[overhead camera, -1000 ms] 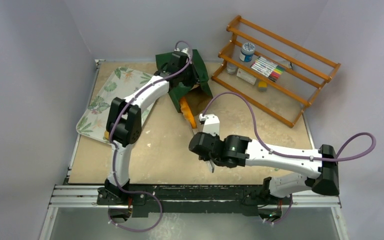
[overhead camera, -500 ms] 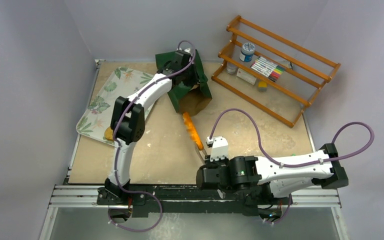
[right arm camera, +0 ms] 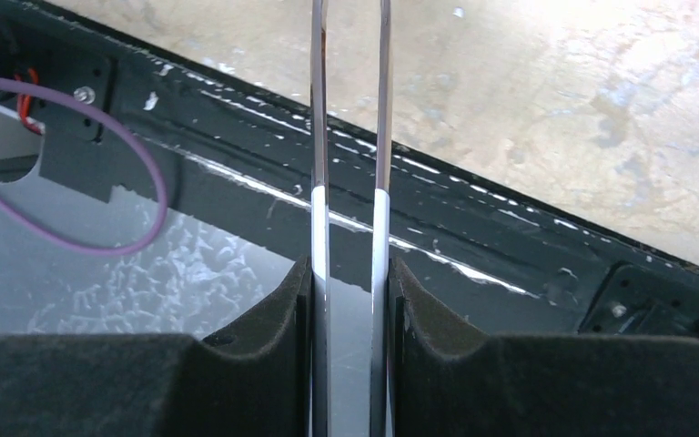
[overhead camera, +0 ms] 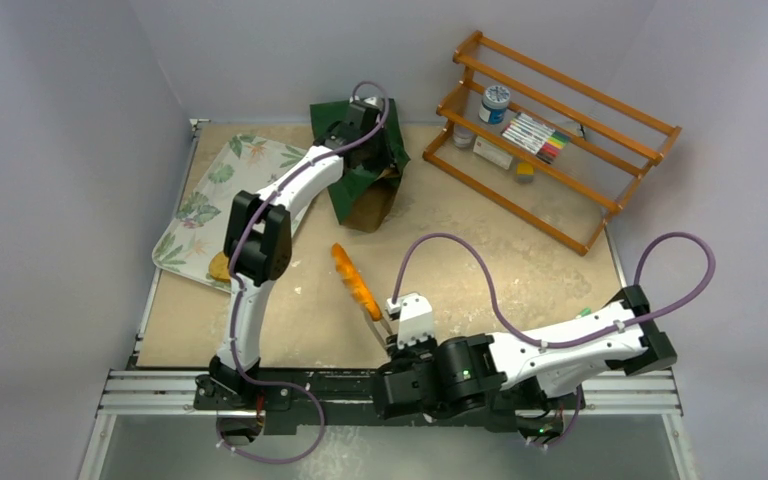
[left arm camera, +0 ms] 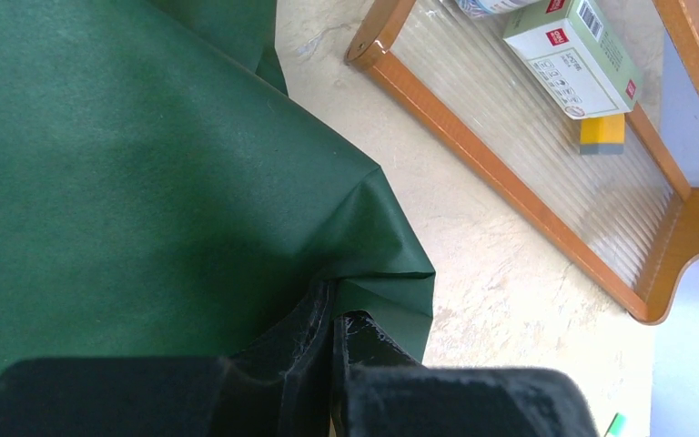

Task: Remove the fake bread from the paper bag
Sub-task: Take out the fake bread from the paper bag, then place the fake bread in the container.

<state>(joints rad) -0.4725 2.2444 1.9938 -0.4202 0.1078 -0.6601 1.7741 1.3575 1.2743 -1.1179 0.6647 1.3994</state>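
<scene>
The dark green paper bag [overhead camera: 365, 185] stands at the back of the table, its brown inside showing at the lower edge. My left gripper [overhead camera: 353, 128] is shut on a fold of the bag [left arm camera: 146, 164], pinched between the fingertips of the gripper [left arm camera: 337, 319]. My right gripper [overhead camera: 400, 347] is shut on metal tongs [right arm camera: 319, 137], with both blades pressed between its pads [right arm camera: 350, 273]. The tongs' tips hold a long orange bread piece [overhead camera: 353, 280] out in the open, well clear of the bag. Another bread piece [overhead camera: 220, 266] lies on the floral tray's near corner.
The floral tray [overhead camera: 200, 200] lies at the left. A wooden rack [overhead camera: 550, 130] with a jar, a box and markers stands at the back right. The black rail at the table's near edge [right arm camera: 510, 246] is just under my right gripper.
My right arm has drawn back toward the near edge, carrying the orange bread in the tongs out from the bag's mouth and leftward. The left gripper has barely moved and still holds the bag.
</scene>
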